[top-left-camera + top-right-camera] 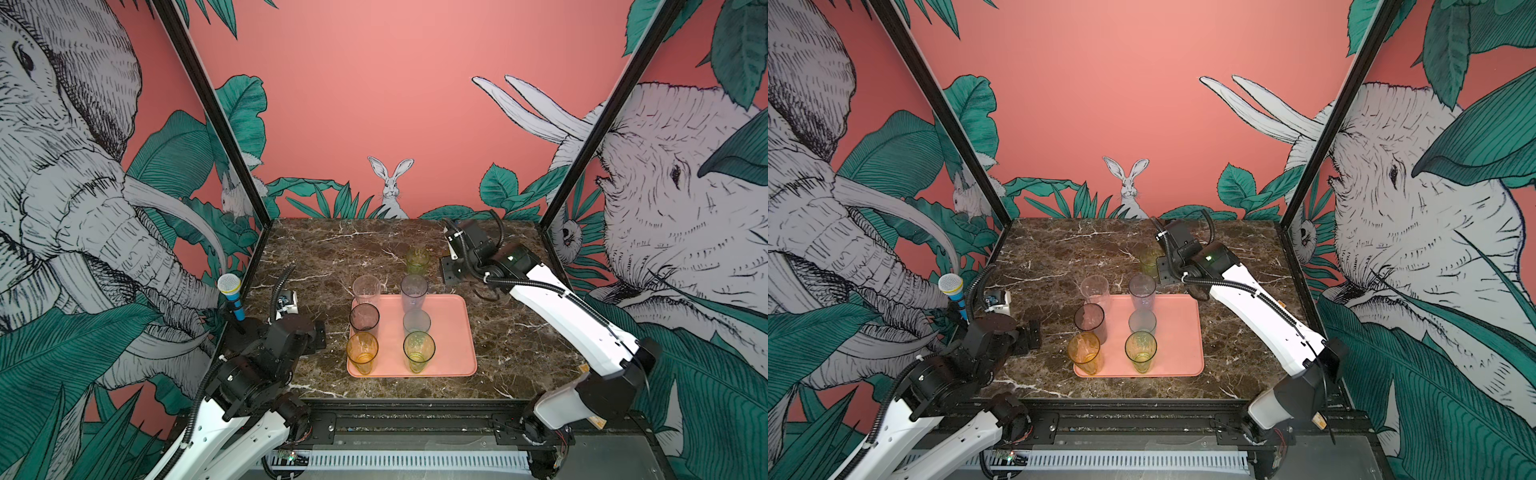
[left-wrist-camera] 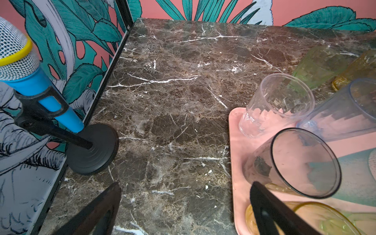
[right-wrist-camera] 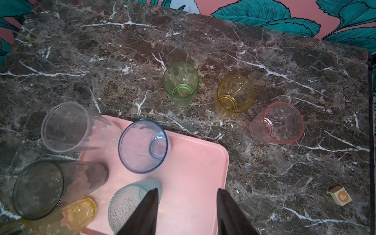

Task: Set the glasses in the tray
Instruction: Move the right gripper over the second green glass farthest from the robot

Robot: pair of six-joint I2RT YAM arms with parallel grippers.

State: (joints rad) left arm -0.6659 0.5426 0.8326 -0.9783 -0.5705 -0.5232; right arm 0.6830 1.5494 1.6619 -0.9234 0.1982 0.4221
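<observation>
Left gripper point(image 2: 183, 205) at table's 8 o'clock, jaws spread wide, empty. Pink tray point(image 1: 449, 332) at table centre toward 6 o'clock. Six glasses upright on tray: clear point(image 1: 366, 291), smoky point(image 1: 364, 322), amber point(image 1: 362, 352), lilac point(image 1: 414, 295), frosted grey point(image 1: 417, 324), yellow-green point(image 1: 419, 351). Off tray toward 12 o'clock: green glass point(image 3: 181, 83), amber glass point(image 3: 235, 95), pink glass point(image 3: 277, 123). Right gripper point(image 3: 186, 211) at 1 o'clock, jaws partly apart, empty.

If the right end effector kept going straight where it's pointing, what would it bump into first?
Most likely the bare corner of the pink tray: the right end effector, jaws apart, points straight at it. The teal cup sits just to one side, not in line. Depth is hard to judge.
</observation>
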